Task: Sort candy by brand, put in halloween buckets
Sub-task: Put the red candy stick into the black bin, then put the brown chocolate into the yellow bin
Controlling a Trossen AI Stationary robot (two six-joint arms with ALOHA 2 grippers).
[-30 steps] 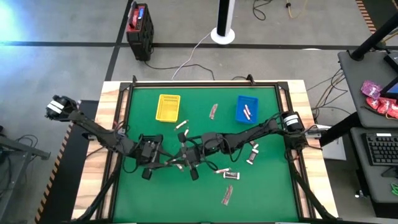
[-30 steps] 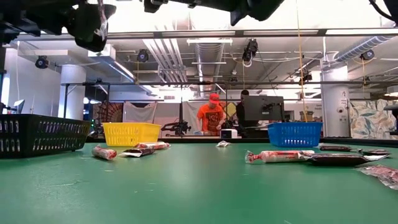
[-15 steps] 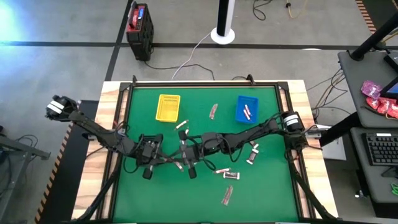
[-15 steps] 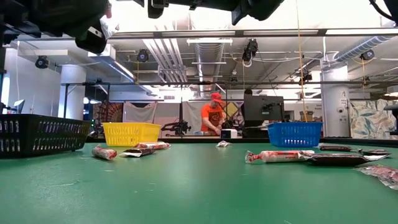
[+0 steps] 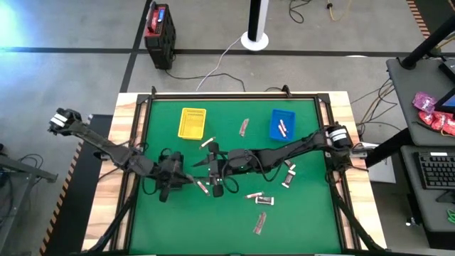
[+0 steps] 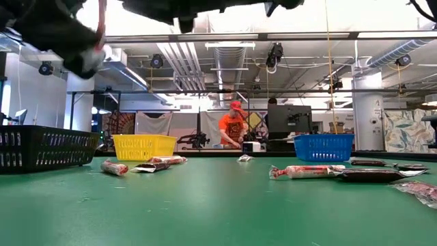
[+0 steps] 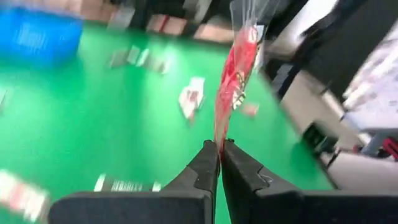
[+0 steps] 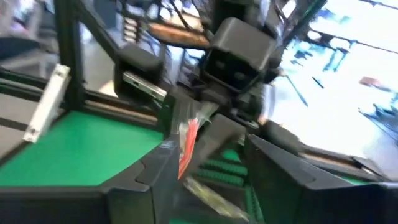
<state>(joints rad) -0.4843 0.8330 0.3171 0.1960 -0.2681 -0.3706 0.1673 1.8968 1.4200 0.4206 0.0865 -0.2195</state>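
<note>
A red-wrapped candy (image 7: 237, 68) hangs in the air over the table's middle, and my left gripper (image 7: 219, 148) is shut on it. My right gripper (image 8: 208, 162) faces the left one (image 8: 239, 56) and is open, with the candy (image 8: 186, 146) between its fingers, close to one of them. In the high view both grippers (image 5: 193, 180) (image 5: 213, 178) meet left of centre. The yellow bucket (image 5: 193, 122) and blue bucket (image 5: 282, 124) stand at the far side. The black bucket (image 6: 41, 147) shows at the left in the low view. My left gripper pinches one end of the red wrapper (image 7: 219, 134) between its two fingertips. The candy stands out beyond the fingers, roughly in line with them, and is lifted clear of the table.
Loose candies lie on the green mat: one between the buckets (image 5: 244, 127), one near the yellow bucket (image 5: 208, 143), several right of centre (image 5: 289, 174) (image 5: 254, 195) and one near the front (image 5: 259, 223). A candy lies in the blue bucket (image 5: 281, 128). People stand in the room beyond (image 6: 233, 130).
The two grippers have met over the table's middle. My right gripper's fingers stand wider apart than before. My left arm has drawn back a little toward the table's left edge, and the red candy has gone with it.
</note>
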